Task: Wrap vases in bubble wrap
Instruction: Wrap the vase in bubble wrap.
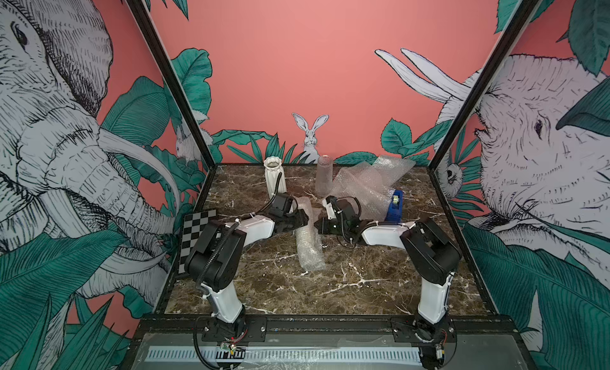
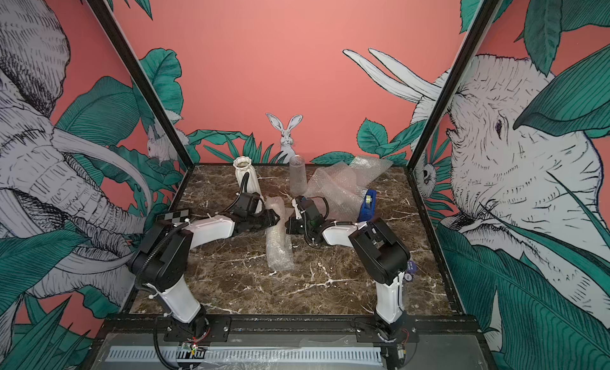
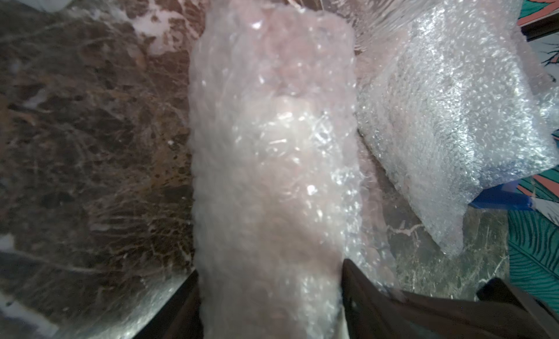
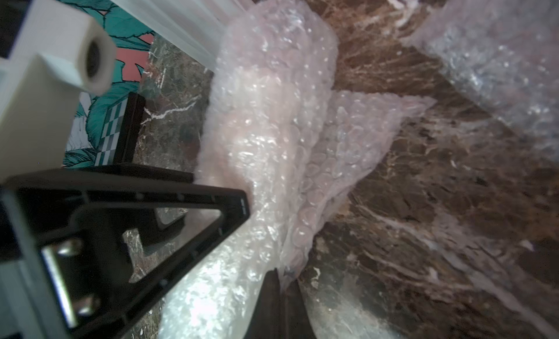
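A vase rolled in bubble wrap (image 1: 309, 244) lies in the middle of the marble table, a whitish shape showing through the wrap (image 3: 272, 140). My left gripper (image 3: 269, 295) is shut on this bundle, one finger against each side. My right gripper (image 4: 282, 278) is shut on a loose flap of the same bubble wrap (image 4: 348, 140), right beside the bundle. In both top views the two grippers (image 1: 305, 219) (image 1: 318, 225) face each other across the bundle's far half. A white ribbed vase (image 1: 274, 175) and a clear glass vase (image 1: 323, 175) stand upright at the back.
Loose bubble wrap sheets (image 1: 366, 183) are heaped at the back right, with a blue tape dispenser (image 1: 394, 206) beside them. A checkerboard card (image 1: 196, 239) leans at the left edge. Black frame posts and printed walls enclose the table (image 1: 363, 285).
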Action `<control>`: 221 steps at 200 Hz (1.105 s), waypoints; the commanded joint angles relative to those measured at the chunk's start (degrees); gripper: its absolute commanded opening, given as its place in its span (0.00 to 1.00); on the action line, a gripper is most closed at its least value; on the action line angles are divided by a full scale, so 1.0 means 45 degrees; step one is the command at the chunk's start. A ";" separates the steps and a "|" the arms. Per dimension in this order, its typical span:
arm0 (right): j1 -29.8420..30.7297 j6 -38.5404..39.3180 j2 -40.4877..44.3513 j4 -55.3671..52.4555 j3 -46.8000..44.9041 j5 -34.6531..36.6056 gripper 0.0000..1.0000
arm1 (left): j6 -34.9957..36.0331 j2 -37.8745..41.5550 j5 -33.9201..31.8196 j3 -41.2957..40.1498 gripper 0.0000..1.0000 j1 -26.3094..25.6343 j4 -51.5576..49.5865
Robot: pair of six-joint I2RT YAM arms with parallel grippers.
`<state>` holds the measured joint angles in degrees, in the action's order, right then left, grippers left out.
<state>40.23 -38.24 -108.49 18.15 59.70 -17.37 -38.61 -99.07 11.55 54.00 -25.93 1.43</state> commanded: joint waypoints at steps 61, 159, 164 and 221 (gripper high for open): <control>0.0683 0.1039 0.0035 0.0406 0.0707 0.0175 0.00 | 0.0282 0.0967 0.0777 -0.0210 0.86 0.0079 0.0418; 0.0885 0.1388 -0.0764 0.0116 0.1431 0.0061 0.00 | 0.0172 0.0772 0.1793 -0.0440 0.99 0.0078 0.1524; 0.0885 0.1406 -0.0772 0.0143 0.1457 0.0041 0.00 | 0.0208 0.0717 0.1855 -0.0377 0.99 0.0089 0.1451; 0.0885 0.1403 -0.0689 0.0742 0.1634 -0.0307 0.00 | 0.0677 -0.0268 0.1516 0.0200 0.91 0.0079 0.0068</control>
<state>43.57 -32.75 -110.96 16.69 64.58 -17.10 -37.17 -98.70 17.56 53.56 -25.08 5.39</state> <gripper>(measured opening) 0.045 0.936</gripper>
